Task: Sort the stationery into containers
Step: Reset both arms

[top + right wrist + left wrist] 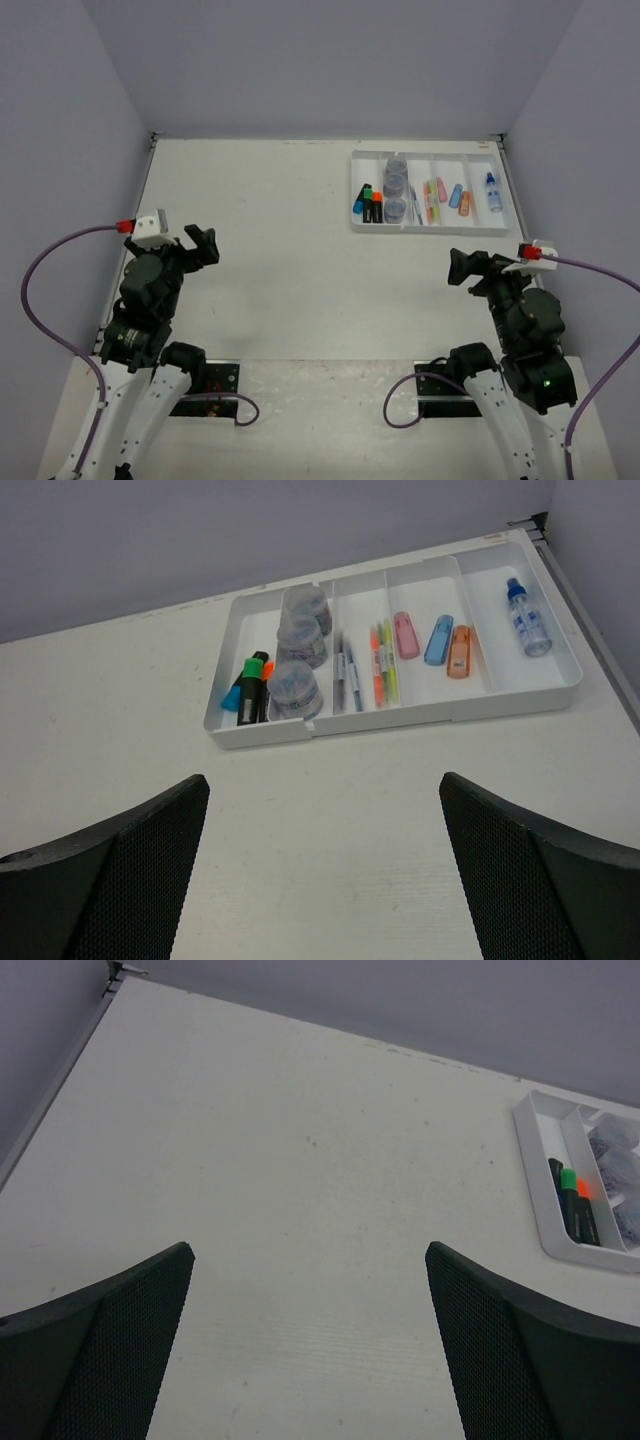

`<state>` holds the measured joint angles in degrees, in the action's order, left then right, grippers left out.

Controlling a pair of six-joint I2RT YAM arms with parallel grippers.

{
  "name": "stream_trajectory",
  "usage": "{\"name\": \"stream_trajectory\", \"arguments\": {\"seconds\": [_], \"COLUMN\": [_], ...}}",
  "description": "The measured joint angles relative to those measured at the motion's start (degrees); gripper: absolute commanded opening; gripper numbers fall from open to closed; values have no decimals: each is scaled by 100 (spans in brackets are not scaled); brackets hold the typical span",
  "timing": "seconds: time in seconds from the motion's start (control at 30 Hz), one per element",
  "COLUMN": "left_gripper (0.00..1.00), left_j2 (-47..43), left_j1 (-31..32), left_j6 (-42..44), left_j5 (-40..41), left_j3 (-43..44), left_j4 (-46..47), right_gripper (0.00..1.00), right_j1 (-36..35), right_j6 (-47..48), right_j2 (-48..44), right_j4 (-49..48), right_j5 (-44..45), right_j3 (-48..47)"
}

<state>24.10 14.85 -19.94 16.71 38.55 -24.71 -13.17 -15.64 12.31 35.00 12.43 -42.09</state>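
Note:
The white five-compartment tray (430, 229) sits at the far right of the table. Left to right it holds three highlighters (368, 203), three round grey-blue jars (396, 185), thin pens (420, 200), pink, blue and orange capsule pieces (455, 195) and a blue-capped bottle (493, 192). The right wrist view shows the tray (420, 718) with the highlighters (252, 685), jars (302, 640), pens (380, 665), capsules (437, 640) and bottle (527, 618). My left gripper (203, 243) (310, 1250) is open and empty at the near left. My right gripper (462, 268) (325, 778) is open and empty, near of the tray.
Grey walls close the table at the back and both sides. The tray's left end (535, 1175) with the highlighters (578, 1205) shows at the right edge of the left wrist view. Bare white tabletop (280, 230) lies between the arms and the tray.

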Motion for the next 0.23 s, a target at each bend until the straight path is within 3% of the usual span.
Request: {"name": "stream_trajectory", "arguments": {"seconds": [0.23], "left_gripper": [100], "left_j2": [-179], "left_j1": [152], "left_j6": [0], "left_j5": [89], "left_j3": [0], "left_j4": [-12], "right_gripper": [99], "right_j1": [-2], "right_j6": [-39], "right_j2": [50], "right_j4": [-33], "right_j5": [0], "right_j3": [11]}}
